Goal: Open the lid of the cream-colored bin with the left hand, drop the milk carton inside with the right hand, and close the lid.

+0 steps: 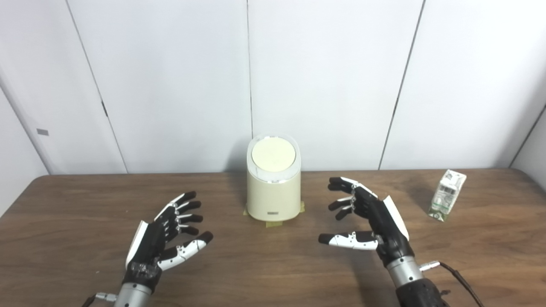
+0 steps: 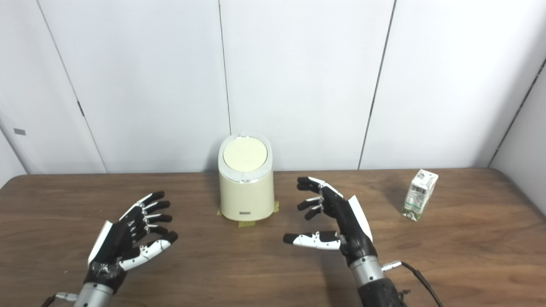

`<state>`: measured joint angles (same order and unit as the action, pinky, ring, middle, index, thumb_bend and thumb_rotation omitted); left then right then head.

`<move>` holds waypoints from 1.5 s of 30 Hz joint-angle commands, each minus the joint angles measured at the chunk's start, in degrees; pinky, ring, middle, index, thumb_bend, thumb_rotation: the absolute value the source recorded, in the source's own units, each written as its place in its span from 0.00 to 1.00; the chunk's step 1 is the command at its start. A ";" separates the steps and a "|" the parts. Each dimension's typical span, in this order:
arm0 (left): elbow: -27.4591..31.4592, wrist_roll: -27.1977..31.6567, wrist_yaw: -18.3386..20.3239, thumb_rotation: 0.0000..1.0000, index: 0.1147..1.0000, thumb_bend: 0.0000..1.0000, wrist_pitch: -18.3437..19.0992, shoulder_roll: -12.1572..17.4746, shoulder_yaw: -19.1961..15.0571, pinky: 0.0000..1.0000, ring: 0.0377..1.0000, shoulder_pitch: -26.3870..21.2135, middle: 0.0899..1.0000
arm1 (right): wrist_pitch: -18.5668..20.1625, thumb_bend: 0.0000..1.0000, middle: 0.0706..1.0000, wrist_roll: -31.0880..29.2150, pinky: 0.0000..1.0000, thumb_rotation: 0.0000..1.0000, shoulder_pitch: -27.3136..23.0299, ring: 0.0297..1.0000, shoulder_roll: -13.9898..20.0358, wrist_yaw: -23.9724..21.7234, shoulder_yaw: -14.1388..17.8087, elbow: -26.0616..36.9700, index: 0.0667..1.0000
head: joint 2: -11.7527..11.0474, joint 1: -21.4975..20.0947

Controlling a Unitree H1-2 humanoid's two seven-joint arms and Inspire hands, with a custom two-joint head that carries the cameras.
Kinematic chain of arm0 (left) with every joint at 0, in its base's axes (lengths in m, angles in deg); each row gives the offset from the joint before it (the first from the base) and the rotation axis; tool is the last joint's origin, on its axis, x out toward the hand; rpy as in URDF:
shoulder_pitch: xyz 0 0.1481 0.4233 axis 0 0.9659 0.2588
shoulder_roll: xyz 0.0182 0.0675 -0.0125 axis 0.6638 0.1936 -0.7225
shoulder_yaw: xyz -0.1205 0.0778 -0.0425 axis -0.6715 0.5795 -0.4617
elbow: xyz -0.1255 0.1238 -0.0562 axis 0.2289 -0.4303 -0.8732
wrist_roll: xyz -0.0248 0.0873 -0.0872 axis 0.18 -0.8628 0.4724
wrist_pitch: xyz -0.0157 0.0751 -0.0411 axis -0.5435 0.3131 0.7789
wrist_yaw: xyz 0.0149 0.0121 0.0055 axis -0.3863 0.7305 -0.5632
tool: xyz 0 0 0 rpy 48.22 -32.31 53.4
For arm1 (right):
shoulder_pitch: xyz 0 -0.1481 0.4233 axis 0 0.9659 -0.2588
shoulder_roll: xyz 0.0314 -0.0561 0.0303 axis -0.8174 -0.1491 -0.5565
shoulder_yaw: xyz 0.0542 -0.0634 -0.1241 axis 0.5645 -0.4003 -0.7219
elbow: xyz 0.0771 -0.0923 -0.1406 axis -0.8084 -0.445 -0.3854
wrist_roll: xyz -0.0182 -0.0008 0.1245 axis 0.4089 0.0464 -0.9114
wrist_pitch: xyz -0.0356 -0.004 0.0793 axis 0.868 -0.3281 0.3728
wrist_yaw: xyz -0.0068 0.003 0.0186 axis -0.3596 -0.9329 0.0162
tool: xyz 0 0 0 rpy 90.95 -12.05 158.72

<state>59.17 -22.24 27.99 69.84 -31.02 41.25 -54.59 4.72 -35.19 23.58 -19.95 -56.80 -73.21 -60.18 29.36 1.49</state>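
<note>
The cream-colored bin (image 1: 273,194) stands upright at the middle back of the wooden table, its round lid (image 1: 273,155) shut. The milk carton (image 1: 446,195), white and green, stands tilted at the right, apart from both hands. My left hand (image 1: 166,236) is open and empty, hovering over the table left and in front of the bin. My right hand (image 1: 369,219) is open and empty, right and in front of the bin, well left of the carton.
The wooden table (image 1: 264,264) runs up to a white panelled wall. Strips of tape (image 1: 274,223) show under the bin's base. A cable (image 1: 458,277) trails from my right wrist.
</note>
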 commanded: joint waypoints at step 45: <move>2.79 -10.89 -5.73 0.28 0.97 0.86 7.13 -0.95 1.97 0.78 0.93 -17.85 0.94 | -7.55 0.69 0.75 1.30 0.46 0.14 -3.58 0.58 0.89 1.12 -0.02 -5.45 0.77 | -4.51 1.98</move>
<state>61.62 -32.21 22.60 77.10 -32.65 42.85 -68.82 0.01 -33.83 22.50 -19.51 -56.24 -73.39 -66.37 24.79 3.43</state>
